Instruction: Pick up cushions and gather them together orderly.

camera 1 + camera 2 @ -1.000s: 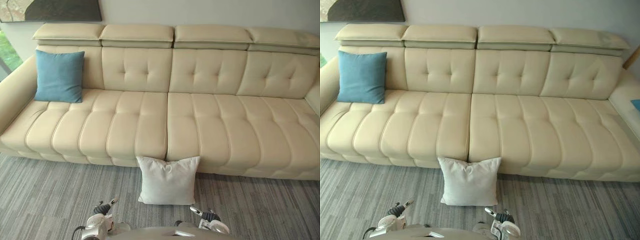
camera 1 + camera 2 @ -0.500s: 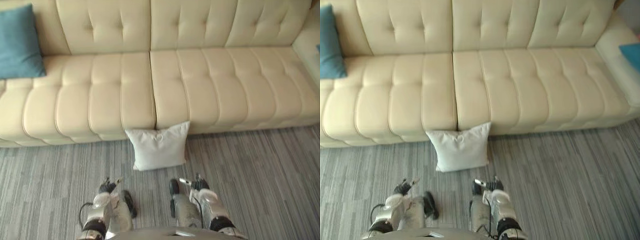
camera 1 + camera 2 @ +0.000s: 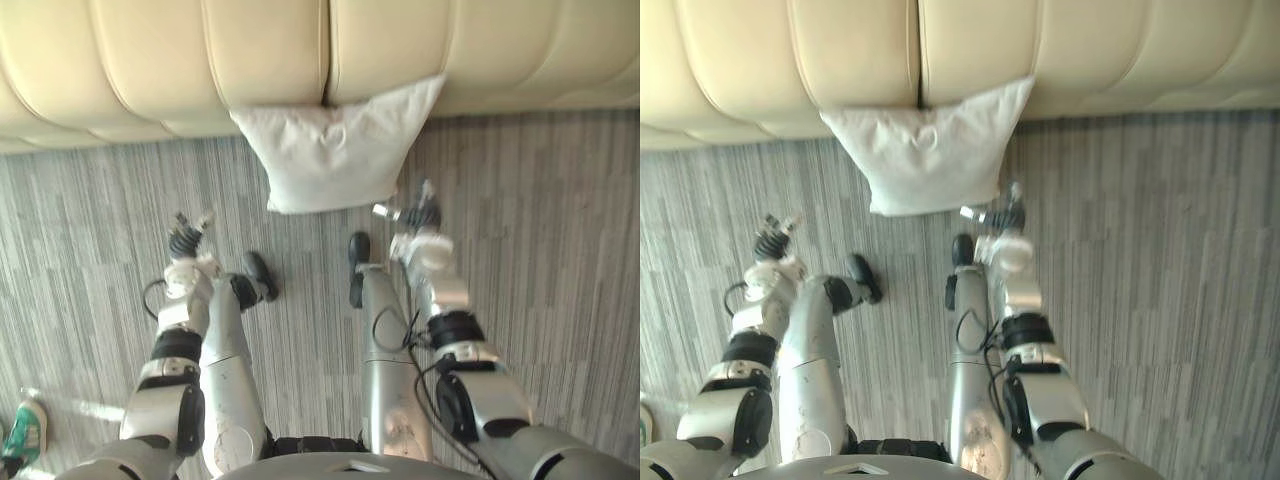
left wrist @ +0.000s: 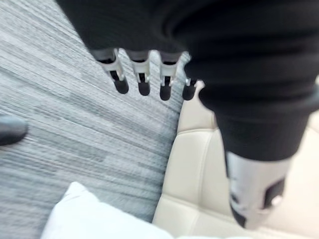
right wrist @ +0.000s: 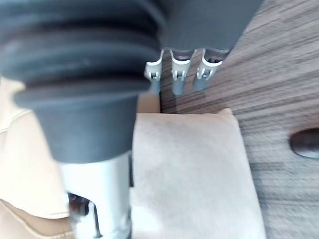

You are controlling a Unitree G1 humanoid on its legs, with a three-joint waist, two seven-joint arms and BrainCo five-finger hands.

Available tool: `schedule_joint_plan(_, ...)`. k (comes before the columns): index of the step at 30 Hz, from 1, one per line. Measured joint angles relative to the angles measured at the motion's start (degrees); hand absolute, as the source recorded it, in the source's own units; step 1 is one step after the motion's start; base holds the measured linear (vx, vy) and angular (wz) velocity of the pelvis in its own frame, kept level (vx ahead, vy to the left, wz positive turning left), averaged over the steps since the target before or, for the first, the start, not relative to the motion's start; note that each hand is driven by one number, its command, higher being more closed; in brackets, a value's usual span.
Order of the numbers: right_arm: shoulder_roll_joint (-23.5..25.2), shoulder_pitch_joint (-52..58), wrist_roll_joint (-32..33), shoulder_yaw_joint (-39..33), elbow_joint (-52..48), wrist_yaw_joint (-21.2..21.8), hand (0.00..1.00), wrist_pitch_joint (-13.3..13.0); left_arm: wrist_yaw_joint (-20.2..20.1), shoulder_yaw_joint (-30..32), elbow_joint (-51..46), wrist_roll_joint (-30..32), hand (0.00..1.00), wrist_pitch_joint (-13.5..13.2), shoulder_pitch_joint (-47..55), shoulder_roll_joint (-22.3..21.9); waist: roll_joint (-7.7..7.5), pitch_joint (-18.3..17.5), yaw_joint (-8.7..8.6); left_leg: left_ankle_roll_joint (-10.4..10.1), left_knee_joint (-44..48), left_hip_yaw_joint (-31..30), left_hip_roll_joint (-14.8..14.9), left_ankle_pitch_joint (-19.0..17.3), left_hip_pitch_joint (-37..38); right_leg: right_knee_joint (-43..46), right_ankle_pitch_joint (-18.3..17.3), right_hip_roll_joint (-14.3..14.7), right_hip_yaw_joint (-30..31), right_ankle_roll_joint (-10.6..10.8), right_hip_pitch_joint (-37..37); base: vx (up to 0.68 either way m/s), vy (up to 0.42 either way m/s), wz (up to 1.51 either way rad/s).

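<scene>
My left hand (image 3: 187,243) and right hand (image 3: 412,216) hung empty, fingers loosely straight, near the white cushion (image 3: 335,155) propped on the carpet (image 3: 540,220) against the sofa (image 3: 260,50); grabbing one corner risked it flopping loose.

Head eyes look steeply down; close wrist views share the cushion (image 3: 335,150).

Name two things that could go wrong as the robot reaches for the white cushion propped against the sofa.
1. The right hand is near a lower corner of the white cushion, while the left hand hangs further off. A one-handed corner grab may let the soft cushion sag or slip.
2. The cushion leans on the sofa front, so open fingers pushing in might press it flat instead of closing round it.
</scene>
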Motion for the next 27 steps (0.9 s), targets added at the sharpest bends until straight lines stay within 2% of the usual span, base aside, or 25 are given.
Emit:
schedule_joint_plan(2,-2.5,-3.1,0.0,0.0,-1.3,-0.1,0.00,0.0,0.1,0.6,-2.1,-0.9,0.00,-0.3,-1.8,1.2,-0.01,0.9,0.64,0.2,2.3,-0.2,0.7,-0.1,-4.2,2.8,-0.3,0.0,-0.2,-0.2,-4.7,-0.02,-0.047,-0.01)
schedule_joint_plan(7,-5.5,-8.2,0.1,0.1,-1.4,-0.4,0.00,-0.1,0.3,0.8,-6.0,-2.5,0.00,-1.3,-4.2,3.5,-0.01,0.9,0.93,0.5,6.4,-2.3,0.9,-0.2,-12.2,7.8,-1.3,-0.4,-0.8,-0.4,-12.3,-0.06,-0.047,0.10)
schedule_joint_plan(9,-7.7,-11.8,0.0,0.2,-1.4,-2.4,0.00,-0.1,0.7,0.8,-7.2,-2.6,0.00,-1.6,-5.8,5.2,0.00,0.9,1.06,1.0,7.8,-2.8,0.9,0.2,-16.9,9.5,-1.3,-0.7,-0.9,-0.6,-17.0,-0.10,-0.028,0.11)
schedule_joint_plan(14,-11.2,-18.5,-0.1,2.2,-1.5,-5.2,0.00,-0.2,2.5,0.2,-8.0,-2.4,0.00,-1.6,-9.4,7.6,0.05,1.0,1.05,1.7,9.4,-3.3,0.9,1.5,-23.4,11.8,-0.6,-1.2,-1.1,-1.0,-23.3,-0.08,0.001,0.11)
schedule_joint_plan(18,-11.1,-23.1,0.0,2.7,-2.9,-8.3,0.00,-0.2,4.1,-1.8,-9.6,-1.3,0.00,-1.6,-13.1,9.1,0.05,1.0,1.45,1.8,10.1,-3.5,0.9,2.3,-27.1,13.2,-0.5,-1.5,-1.1,-1.2,-27.2,-0.07,0.015,0.09)
schedule_joint_plan(22,-10.2,-24.2,-0.8,4.9,-6.3,-11.5,0.00,-0.1,5.6,-4.3,-12.2,0.6,0.00,-1.7,-17.0,10.0,0.05,1.0,1.10,1.7,11.3,-4.8,0.9,2.6,-30.3,14.7,-0.5,-1.6,-1.9,-1.4,-29.9,-0.05,0.023,0.05)
schedule_joint_plan(23,-9.5,-25.0,-1.6,4.9,-6.3,-12.0,1.00,-0.1,6.2,-5.0,-12.7,1.0,0.00,-1.7,-18.0,10.0,0.05,1.0,0.97,1.6,11.3,-4.9,0.9,2.7,-30.8,14.7,-0.4,-1.6,-1.9,-1.5,-30.4,-0.07,0.036,0.02)
schedule_joint_plan(27,-6.5,-26.7,-2.2,6.2,-6.5,-13.8,1.00,0.0,6.9,-8.4,-13.5,2.9,0.00,-1.7,-21.3,9.8,0.04,1.0,0.53,1.5,12.1,-5.6,1.3,2.7,-31.8,15.1,-0.3,-1.1,-2.1,-1.7,-31.1,-0.05,0.030,-0.07)
